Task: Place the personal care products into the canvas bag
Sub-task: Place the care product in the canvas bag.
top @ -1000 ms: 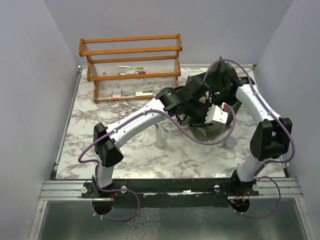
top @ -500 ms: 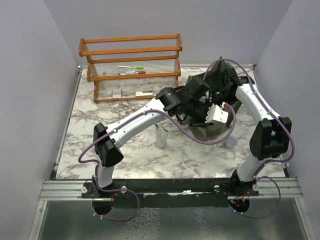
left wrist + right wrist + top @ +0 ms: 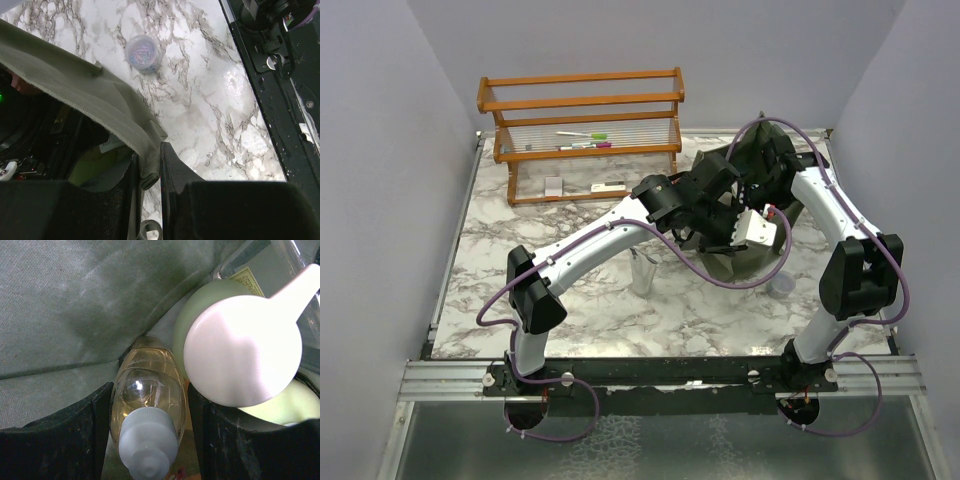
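Where canvas bag [image 3: 75,87] sits, marble tabletop [image 3: 590,310], lavender walls [image 3: 380,150]

The canvas bag [image 3: 75,300] is matt woven cloth; the amber bottle [image 3: 147,395], glossy clear plastic; the table [image 3: 200,75], shiny.

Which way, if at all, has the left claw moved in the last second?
No. The left claw, shut on the canvas bag at its rim, stays where it was against the orange rack in the overhead view.
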`<state>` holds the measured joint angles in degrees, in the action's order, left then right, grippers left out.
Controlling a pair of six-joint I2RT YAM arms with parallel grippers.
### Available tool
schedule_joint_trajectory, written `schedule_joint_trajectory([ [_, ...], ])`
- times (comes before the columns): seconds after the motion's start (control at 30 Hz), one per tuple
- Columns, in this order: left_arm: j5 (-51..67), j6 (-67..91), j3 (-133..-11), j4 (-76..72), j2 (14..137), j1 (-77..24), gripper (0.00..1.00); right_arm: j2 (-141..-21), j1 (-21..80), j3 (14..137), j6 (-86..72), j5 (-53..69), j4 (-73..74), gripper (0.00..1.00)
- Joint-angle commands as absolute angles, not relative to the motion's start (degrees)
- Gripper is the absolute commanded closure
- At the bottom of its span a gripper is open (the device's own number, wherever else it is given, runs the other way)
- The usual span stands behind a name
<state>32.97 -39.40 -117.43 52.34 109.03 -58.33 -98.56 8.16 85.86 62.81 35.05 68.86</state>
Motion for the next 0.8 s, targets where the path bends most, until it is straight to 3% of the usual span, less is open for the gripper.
schedule_joint_trajectory([
  [0.0, 37.01, -39.45, -119.03, 51.38, 106.0, -59.15, 1.0, -99.85, 8.16, 84.76, 62.99, 32.21, 62.81, 0.41],
  [0.4, 33.8, -33.14, -123.94, 46.33, 107.05, -59.14, 1.0, -99.69, 8.48, 86.23, 61.82, 28.28, 62.86, 0.46],
  [0.77, 33.38, -33.18, -122.44, 46.17, 106.68, -59.15, 1.0, -98.74, 8.5, 88.68, 61.74, 30.32, 64.84, 0.37],
])
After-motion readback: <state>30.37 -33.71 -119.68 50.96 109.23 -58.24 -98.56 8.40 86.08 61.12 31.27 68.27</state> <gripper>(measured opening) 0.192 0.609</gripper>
